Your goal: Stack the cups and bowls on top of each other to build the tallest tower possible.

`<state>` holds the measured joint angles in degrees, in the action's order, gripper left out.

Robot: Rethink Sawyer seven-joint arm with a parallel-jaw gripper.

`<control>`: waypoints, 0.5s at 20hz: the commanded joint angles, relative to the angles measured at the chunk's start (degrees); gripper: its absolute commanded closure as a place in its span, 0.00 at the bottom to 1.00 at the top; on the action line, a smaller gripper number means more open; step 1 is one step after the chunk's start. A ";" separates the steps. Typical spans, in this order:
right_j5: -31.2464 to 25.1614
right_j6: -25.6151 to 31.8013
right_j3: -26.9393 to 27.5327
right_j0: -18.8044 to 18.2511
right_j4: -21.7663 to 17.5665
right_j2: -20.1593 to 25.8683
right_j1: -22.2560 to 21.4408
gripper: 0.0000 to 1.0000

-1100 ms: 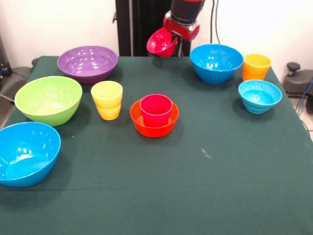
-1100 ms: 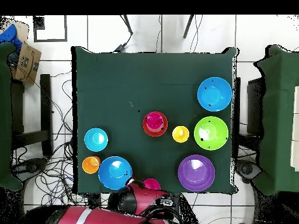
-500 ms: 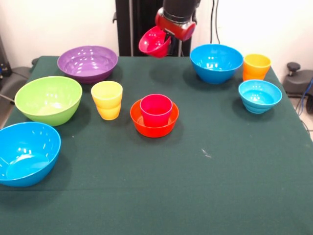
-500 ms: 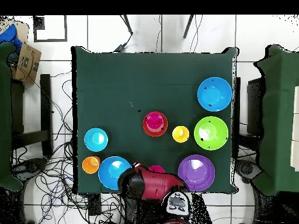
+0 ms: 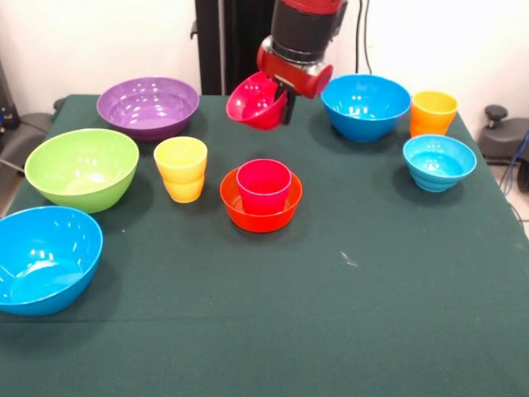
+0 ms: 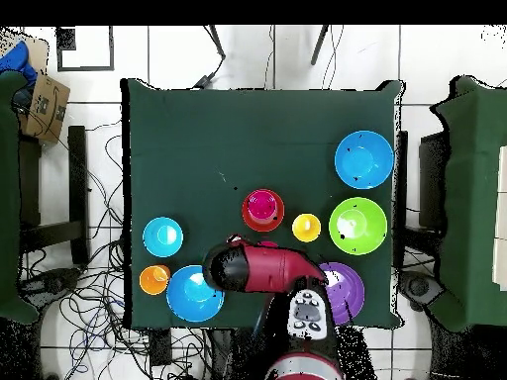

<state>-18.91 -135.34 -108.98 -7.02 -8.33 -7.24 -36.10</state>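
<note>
A small red bowl (image 5: 257, 102) is held tilted in the air by the gripper (image 5: 283, 98), which is clamped on its rim at the side nearest the arm (image 5: 302, 37); the bowl hangs clear of the table (image 5: 331, 298), between the purple bowl (image 5: 148, 106) and a large blue bowl (image 5: 365, 106). This grasp is shown only from the front — from overhead the red bowl is hidden under the arm (image 6: 259, 268), which also covers part of the purple bowl (image 6: 346, 287). Below the held bowl, mid-table, the red-pink cup (image 5: 264, 185) stands upright inside the orange bowl (image 5: 260, 201), seen from above as a pink disc in a red-orange ring (image 6: 262, 210). Beside it, apart, stands the yellow cup (image 5: 181, 168), then the green bowl (image 5: 82, 168) and a second large blue bowl (image 5: 45, 258), standing upright on the table. The light blue bowl (image 5: 439, 161) and orange cup (image 5: 433, 112) appear close together, though contact cannot be judged.
</note>
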 commanded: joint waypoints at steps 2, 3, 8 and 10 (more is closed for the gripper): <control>-14.00 4.34 14.14 -0.22 2.04 9.67 1.35 1.00; -15.37 3.91 14.95 0.24 2.09 9.73 1.47 1.00; -20.64 -0.42 19.12 3.80 2.22 8.30 2.28 1.00; -21.05 -1.69 19.82 4.56 2.51 8.20 2.43 1.00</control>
<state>-33.22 -135.34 -96.89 -4.77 -7.56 -5.11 -36.00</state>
